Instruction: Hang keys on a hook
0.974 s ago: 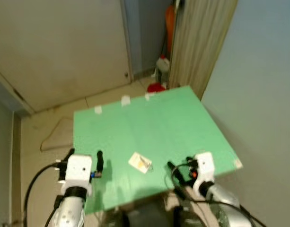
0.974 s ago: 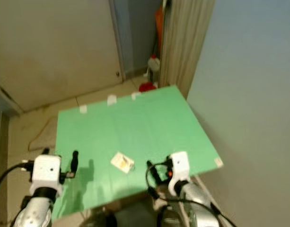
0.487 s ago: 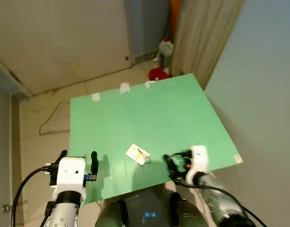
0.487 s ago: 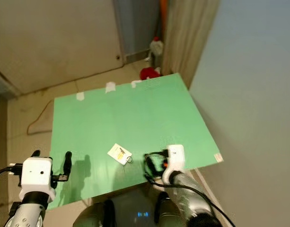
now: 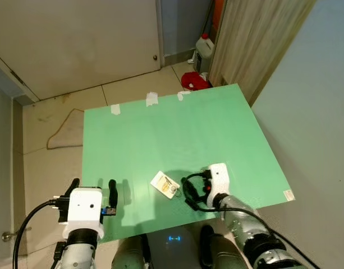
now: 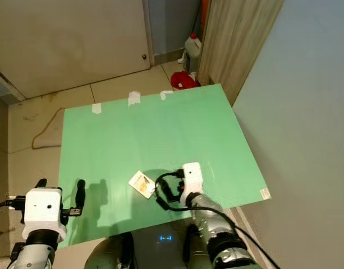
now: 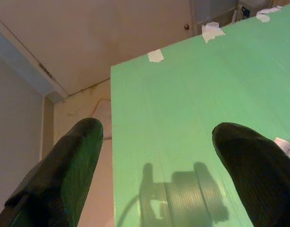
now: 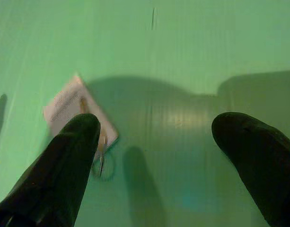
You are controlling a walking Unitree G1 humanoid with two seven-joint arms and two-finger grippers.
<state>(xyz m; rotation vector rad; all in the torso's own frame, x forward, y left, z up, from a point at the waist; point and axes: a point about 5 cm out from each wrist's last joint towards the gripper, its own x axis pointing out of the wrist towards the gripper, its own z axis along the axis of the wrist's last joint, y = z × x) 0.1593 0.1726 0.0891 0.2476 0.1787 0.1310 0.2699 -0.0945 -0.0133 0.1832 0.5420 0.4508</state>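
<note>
The keys (image 5: 165,185), a white tag on a thin ring, lie flat on the green board (image 5: 177,134) near its front edge. My right gripper (image 5: 186,192) is open just to their right, low over the board. In the right wrist view the tag (image 8: 69,105) and the ring (image 8: 102,160) lie beside one finger (image 8: 59,170), not between the two. My left gripper (image 5: 93,184) is open at the board's front left corner with nothing in it. Three white tabs (image 5: 152,99) sit along the far edge.
Beyond the board's far right corner a red object (image 5: 195,81) and a white jug (image 5: 204,45) stand on the tiled floor by a wood-grain panel (image 5: 256,45). A cord (image 5: 59,131) loops on the floor at left. A grey wall (image 5: 323,112) runs along the right.
The camera has tilted and the whole picture has shifted. My right gripper has moved left across the board, up to the keys. The left gripper stays at the front left corner.
</note>
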